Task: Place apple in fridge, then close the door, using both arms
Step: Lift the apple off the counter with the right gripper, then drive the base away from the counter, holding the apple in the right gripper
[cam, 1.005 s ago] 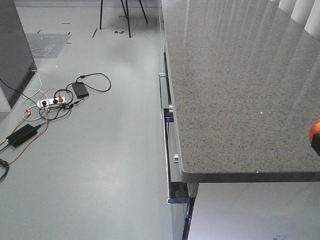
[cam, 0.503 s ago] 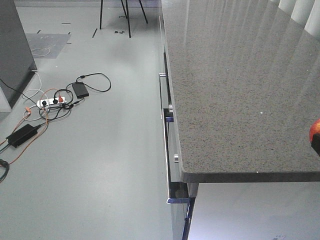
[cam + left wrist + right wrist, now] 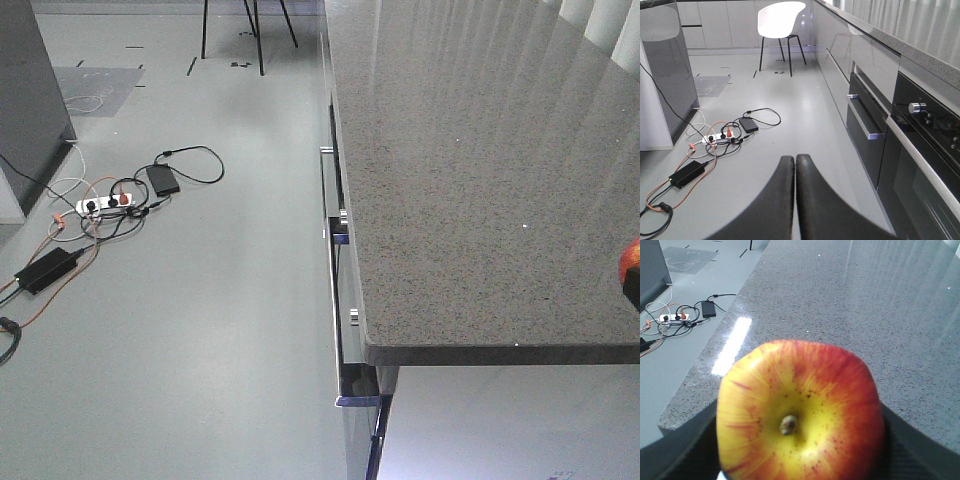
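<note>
The apple (image 3: 800, 410), red with yellow patches, fills the right wrist view stem end toward the camera. My right gripper (image 3: 800, 452) is shut on it, black fingers (image 3: 687, 450) showing on both sides, above the speckled countertop (image 3: 840, 300). In the front view only a red sliver of the apple (image 3: 631, 261) shows at the right edge. My left gripper (image 3: 795, 159) is shut and empty, hanging over the bare floor. The fridge (image 3: 30, 90) shows as a tall dark grey body at far left, also in the left wrist view (image 3: 667, 65). Its door and inside are out of view.
A power strip with tangled cables (image 3: 100, 205) and a black adapter (image 3: 42, 268) lie on the floor near the fridge. Drawer handles (image 3: 335, 290) run under the countertop edge. An oven (image 3: 925, 150) stands at right, a white chair (image 3: 780, 17) at the back.
The front view has shifted a few pixels; the apple stays at its right edge. Nothing else differs.
</note>
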Available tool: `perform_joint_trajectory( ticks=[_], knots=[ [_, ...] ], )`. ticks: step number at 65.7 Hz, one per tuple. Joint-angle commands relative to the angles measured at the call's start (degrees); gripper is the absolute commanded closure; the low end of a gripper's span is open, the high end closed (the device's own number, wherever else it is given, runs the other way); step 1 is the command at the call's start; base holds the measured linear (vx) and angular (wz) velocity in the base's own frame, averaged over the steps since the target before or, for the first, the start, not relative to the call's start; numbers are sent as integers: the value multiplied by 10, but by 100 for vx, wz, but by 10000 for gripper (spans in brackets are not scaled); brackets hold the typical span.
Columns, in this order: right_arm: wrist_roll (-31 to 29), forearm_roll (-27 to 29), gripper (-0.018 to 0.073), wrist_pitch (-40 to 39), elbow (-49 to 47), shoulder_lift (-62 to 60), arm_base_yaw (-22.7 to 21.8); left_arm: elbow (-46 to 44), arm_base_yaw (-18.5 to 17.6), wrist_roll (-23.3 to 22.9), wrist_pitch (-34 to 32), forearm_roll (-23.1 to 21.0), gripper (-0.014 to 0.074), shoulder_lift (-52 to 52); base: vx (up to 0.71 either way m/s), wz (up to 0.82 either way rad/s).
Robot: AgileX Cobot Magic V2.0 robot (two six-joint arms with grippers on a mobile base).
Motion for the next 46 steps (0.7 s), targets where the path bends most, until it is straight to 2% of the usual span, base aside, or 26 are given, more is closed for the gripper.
perform_joint_trajectory(
  ticks=[1,46],
  knots=[
    [-1,2,372,-51,-16,-1,-1,11,-4,-2,-42,-5,602,-8,-1,4],
    [-1,2,372,-49,-16,-1,-1,11,-4,-2,-42,-5,602,-8,-4,15]
  ],
)
